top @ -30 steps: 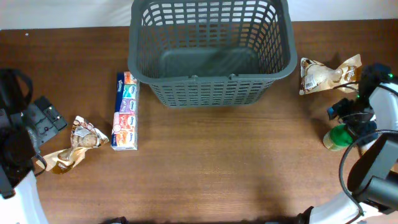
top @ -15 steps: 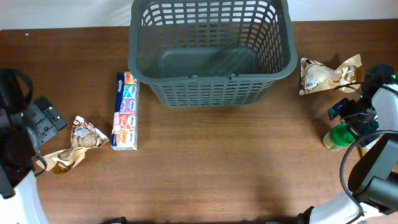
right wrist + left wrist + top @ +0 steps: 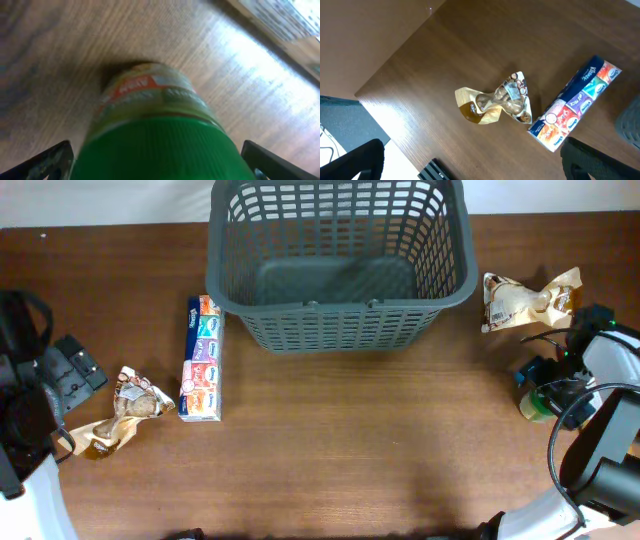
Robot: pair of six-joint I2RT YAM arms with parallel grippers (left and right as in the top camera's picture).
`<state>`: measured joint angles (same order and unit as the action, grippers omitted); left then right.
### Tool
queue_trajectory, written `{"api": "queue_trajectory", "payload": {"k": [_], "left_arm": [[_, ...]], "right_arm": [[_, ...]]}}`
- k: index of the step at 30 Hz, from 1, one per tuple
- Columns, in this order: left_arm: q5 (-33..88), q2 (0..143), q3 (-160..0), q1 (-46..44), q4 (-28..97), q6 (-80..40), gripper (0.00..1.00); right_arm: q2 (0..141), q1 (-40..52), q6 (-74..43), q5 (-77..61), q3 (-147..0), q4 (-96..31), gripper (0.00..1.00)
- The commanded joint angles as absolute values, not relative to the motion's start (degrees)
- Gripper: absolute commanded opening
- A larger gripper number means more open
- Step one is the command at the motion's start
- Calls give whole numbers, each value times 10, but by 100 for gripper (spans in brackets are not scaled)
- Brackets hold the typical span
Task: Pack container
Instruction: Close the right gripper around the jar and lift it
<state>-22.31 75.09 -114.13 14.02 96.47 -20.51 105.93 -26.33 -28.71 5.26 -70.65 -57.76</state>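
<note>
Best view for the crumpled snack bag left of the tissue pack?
Left wrist: the crumpled snack bag sits mid-frame, whole and sharp, apart from the tissue pack. Overhead shows it whole too, but small. Right wrist misses it; a green-lidded jar fills that view.

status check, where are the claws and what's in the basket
Left claw open, beside the left-side snack bag. Right claw open, straddling the green-lidded jar, not gripping. Basket empty. Nothing blocking its open top.
</note>
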Motion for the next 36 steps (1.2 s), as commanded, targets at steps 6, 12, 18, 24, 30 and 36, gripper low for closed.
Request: {"api": "queue_trajectory", "payload": {"k": [6,12,18,24,30,36], "left_arm": [[-218,747,-1144,144,965,-197,99],[-218,747,-1144,144,965,-196,99],[-218,747,-1144,144,965,-197,99],[-218,747,-1144,144,965,-197,99],[-218,747,-1144,144,965,-197,99],[-218,747,-1144,144,965,-196,99]], "right_arm": [[1058,-263,-262,25,-703,-553,99],[1058,-263,-277,26,-703,-550,99],[1059,-264,-277,29,-703,-548,99],[1060,-274,-277,28,-703,-545,99],[1064,-286,-277,31,-703,-545,99],[1065,-286,-272,32,-703,-541,99]]}}
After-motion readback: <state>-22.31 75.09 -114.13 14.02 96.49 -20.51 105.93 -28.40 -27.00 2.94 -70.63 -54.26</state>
